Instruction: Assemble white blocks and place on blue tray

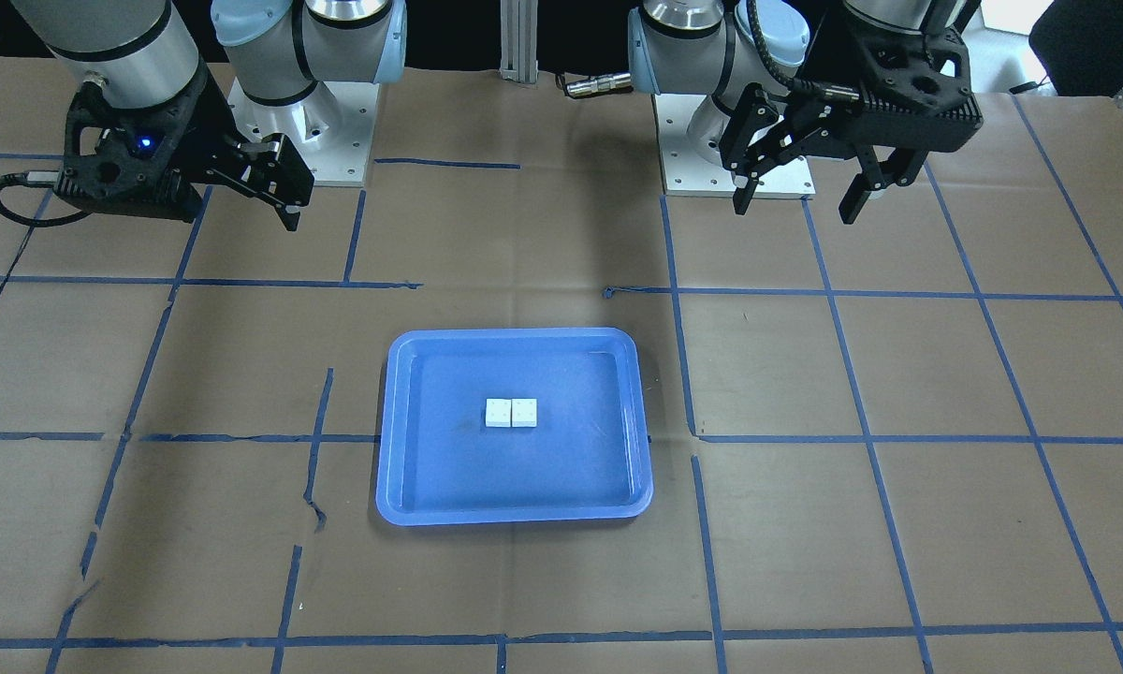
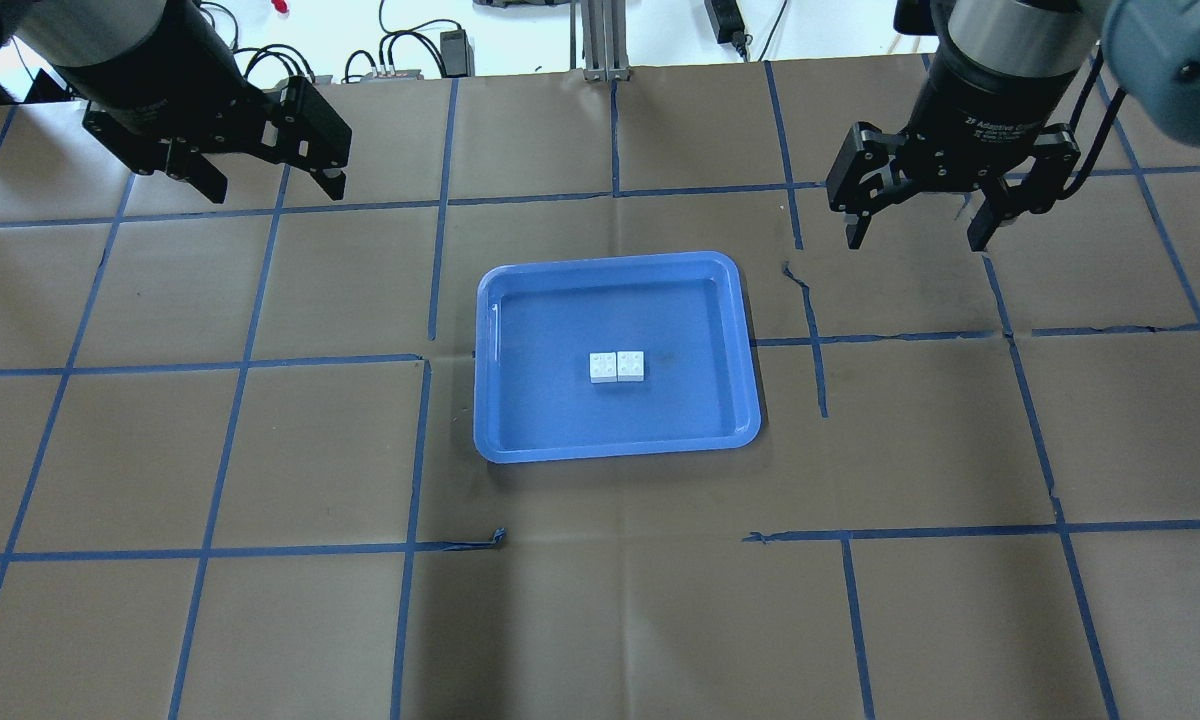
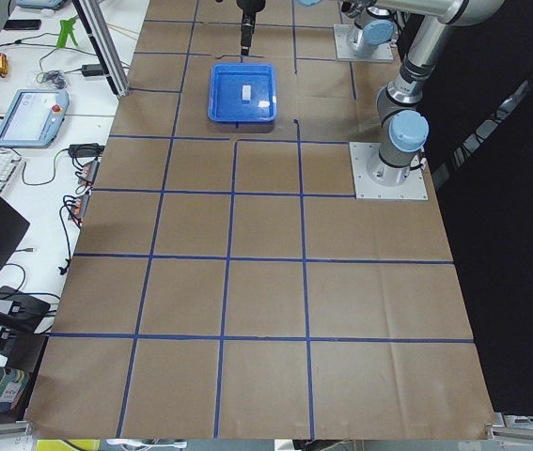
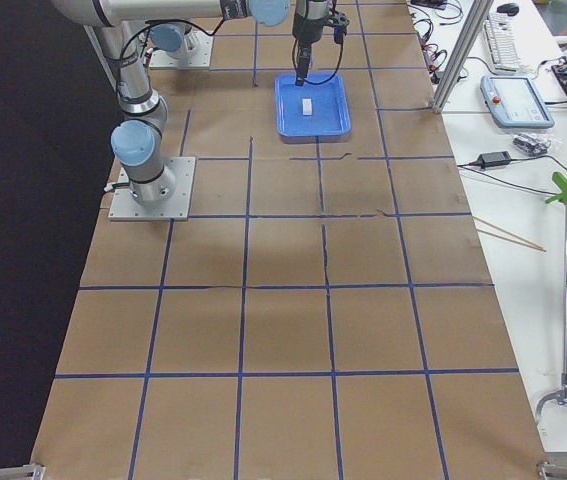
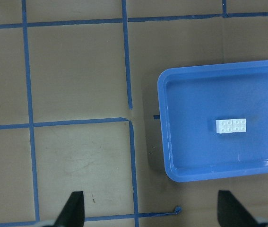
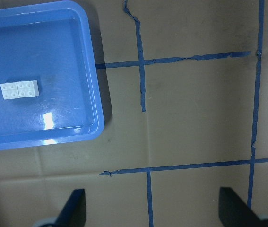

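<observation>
I see the white blocks [image 2: 617, 366] side by side, touching, mid blue tray [image 2: 615, 447]. Left gripper [image 2: 272, 188] and right gripper [image 2: 916, 238] are spread, empty, well apart from the tray. The table [image 2: 260, 450] has brown paper and a blue tape grid. The right wrist label [image 2: 1000, 125] reads "2F Adaptive".

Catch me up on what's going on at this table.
Nothing is being handled right now. The two white blocks lie side by side, touching, studs up, near the middle of the blue tray. The left gripper and the right gripper are both open and empty, held above the table, one off to each side of the tray.
</observation>
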Robot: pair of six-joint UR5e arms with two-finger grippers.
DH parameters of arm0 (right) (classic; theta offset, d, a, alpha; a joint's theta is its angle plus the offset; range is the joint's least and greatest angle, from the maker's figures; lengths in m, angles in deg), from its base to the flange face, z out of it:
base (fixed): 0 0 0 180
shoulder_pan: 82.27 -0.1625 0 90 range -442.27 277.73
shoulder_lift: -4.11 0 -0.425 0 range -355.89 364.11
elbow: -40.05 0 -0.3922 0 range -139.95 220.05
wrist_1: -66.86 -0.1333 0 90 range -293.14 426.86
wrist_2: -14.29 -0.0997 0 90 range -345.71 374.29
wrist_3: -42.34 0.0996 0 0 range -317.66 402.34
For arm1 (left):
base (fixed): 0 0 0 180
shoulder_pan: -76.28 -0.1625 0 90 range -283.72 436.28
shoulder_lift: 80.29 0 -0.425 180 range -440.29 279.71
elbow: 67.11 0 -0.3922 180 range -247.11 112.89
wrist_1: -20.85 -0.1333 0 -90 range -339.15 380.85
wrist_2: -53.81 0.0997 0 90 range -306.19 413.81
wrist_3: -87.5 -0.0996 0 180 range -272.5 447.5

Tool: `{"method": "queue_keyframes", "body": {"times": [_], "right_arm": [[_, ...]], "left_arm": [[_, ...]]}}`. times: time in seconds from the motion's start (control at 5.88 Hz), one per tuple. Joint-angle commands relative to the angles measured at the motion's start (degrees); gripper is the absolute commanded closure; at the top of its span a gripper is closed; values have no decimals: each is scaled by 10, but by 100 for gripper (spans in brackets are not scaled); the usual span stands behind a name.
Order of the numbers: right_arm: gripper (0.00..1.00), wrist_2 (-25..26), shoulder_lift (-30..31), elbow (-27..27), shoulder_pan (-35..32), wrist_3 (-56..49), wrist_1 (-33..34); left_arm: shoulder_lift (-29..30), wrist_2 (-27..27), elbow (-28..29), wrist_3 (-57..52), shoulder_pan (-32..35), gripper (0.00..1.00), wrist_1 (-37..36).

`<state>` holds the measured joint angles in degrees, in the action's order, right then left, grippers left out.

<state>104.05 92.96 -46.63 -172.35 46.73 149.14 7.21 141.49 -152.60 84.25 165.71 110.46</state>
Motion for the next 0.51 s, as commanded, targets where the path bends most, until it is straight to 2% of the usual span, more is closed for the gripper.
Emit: {"method": "queue_keyframes", "body": {"times": [0.0, 0.34], "right_arm": [[0, 1, -1, -1, 0, 0, 0], [0, 1, -2, -2, 1, 0, 0]], "left_arm": [[0, 0, 0, 0, -1, 1, -1], [2, 0, -3, -1, -1, 1, -4]]}}
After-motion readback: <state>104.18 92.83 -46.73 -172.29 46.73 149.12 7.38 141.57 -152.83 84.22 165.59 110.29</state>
